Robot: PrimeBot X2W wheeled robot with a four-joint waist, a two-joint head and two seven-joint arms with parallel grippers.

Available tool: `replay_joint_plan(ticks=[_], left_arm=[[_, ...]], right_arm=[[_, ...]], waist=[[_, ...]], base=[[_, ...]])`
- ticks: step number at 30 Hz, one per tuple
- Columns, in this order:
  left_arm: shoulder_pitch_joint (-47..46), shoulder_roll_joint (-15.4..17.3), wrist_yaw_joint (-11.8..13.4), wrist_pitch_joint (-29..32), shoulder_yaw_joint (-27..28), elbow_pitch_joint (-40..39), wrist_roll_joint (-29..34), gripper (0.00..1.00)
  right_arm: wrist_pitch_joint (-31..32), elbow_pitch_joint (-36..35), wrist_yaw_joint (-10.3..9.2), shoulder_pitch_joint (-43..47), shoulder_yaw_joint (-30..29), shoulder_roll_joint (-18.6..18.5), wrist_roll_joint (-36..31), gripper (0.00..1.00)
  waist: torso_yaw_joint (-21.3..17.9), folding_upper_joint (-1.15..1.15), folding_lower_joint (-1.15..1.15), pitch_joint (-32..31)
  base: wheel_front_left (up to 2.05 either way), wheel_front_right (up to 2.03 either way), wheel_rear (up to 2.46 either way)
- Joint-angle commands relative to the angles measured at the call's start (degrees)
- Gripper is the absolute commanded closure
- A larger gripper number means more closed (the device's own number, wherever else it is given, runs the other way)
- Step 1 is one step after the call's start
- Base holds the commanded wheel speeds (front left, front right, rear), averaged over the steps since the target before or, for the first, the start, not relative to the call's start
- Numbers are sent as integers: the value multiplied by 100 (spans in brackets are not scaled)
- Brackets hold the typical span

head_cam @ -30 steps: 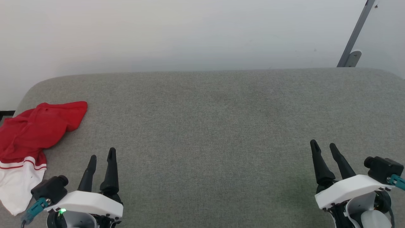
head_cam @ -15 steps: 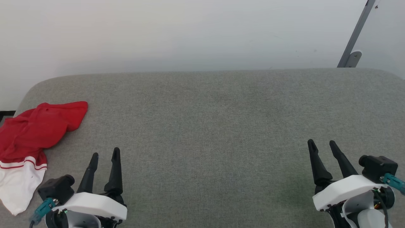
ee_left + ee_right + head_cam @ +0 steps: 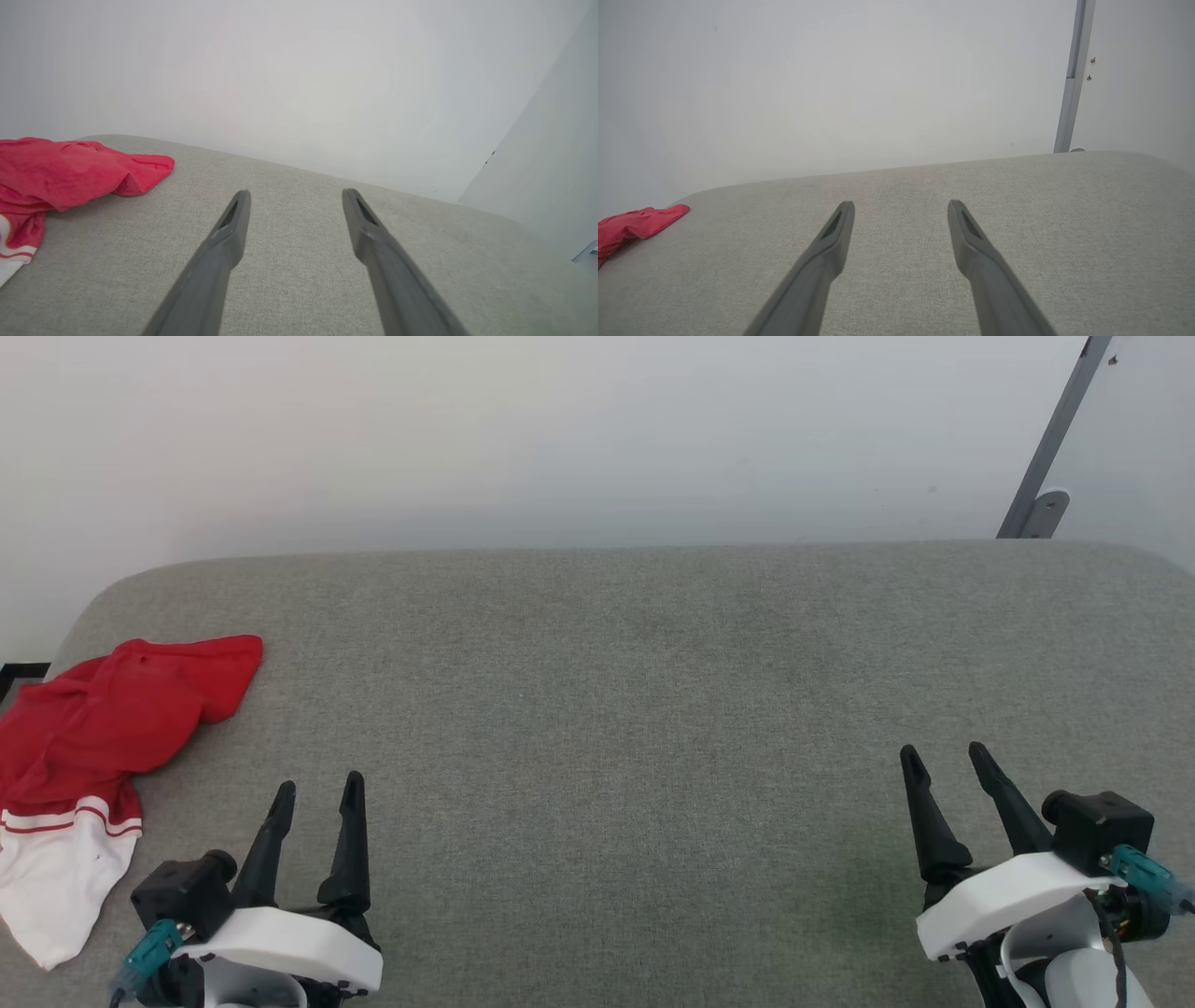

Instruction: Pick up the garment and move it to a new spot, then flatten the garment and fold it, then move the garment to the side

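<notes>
Head view: the garment point(image 3: 103, 709) is seen crumpled at the far-left edge of the grey fabric-covered worktop point(image 3: 635, 709). The red body is bunched toward the back and a white sleeve point(image 3: 56, 887) with red stripe trim is spilled toward the front. No print is visible. The left pincer point(image 3: 319, 782) is held just right of the heap and apart from it, jaws spread wide with nothing between them. The right pincer point(image 3: 941, 750) is parked well apart at the opposite side, likewise spread and empty.

Handling, judged: thin knit, light, wholly limp. No shape will be kept when it is lifted, and loose parts will likely trail and drag on the rough cover. It is neither fragile nor slippery. Several layers may be caught in one pinch.

Hold, judged: the raised red fold point(image 3: 135, 172) nearest the left pincer is favoured, since it is seen standing proud of the surface in the left wrist view. The flat sleeve is the poorer choice. For flattening, shoulders or hem corners are to be sought, one per pincer; these cannot be made out in the heap.
</notes>
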Motion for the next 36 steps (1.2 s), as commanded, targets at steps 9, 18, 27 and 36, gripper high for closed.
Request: replay_joint_plan(ticks=[9, 18, 27, 36], left_arm=[[-49, 46, -50, -140, -6, -14, 416, 0], [-53, 51, -74, -226, -32, 11, 697, 0], [-57, 50, -92, -263, -20, 14, 696, 0], [-72, 49, -91, -263, -29, 52, 592, 0]], right_arm=[[-105, -78, 29, -94, 19, -14, -429, 0], [-214, -65, 29, -100, 44, -65, -752, 0], [-233, -97, 30, -76, 20, -35, -852, 0], [-215, -133, 30, -33, -14, -13, -874, 0]], waist=[[0, 0, 0, -11], [6, 0, 0, -20], [6, 0, 0, -26], [22, 0, 0, -21]], base=[[0, 0, 0], [0, 0, 0], [0, 0, 0], [0, 0, 0]])
